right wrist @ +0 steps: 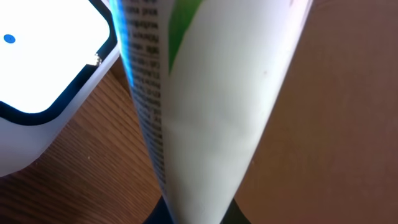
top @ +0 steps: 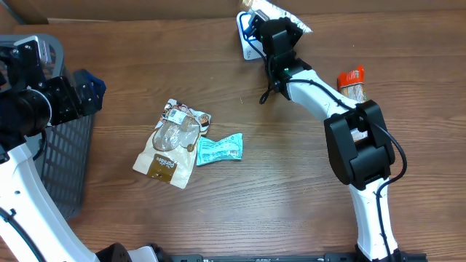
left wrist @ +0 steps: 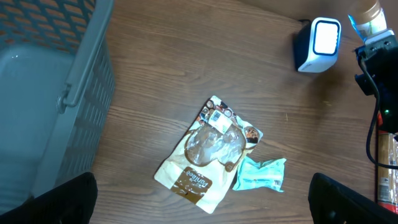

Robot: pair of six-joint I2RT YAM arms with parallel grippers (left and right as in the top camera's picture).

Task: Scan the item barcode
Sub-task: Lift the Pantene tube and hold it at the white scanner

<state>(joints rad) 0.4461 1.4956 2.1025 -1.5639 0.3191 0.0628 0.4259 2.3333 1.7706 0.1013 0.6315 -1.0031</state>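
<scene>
One white plastic packet [right wrist: 205,124] with a green patch and fine black print down its edge is the item being scanned. It stands upright in the right wrist view and fills most of the frame. The right gripper [top: 271,33] is clamped shut on its lower end, jaws together on the packet. From overhead the packet [top: 291,18] sits at the far edge of the table, top centre, sticking out past the gripper.

Just beside it, on its left in the wrist view, is the small white barcode scanner with a dark blue rim [right wrist: 43,68]. Its lit white face carries a blue dot and is turned toward the packet's printed edge. Whether the two touch cannot be told.

Nearer the middle of the brown wooden table [top: 291,204] lies a tan and white stand-up pouch with a clear window [top: 171,142]. A crumpled teal wrapper [top: 218,149] rests against its right side. Close to the right arm's elbow lies an orange-topped snack packet [top: 352,80].

At the left edge sits a grey plastic mesh basket [top: 62,167]. The left gripper [top: 86,93] hangs above its inner rim. Its black fingers [left wrist: 59,199] are spread wide apart and hold nothing.
</scene>
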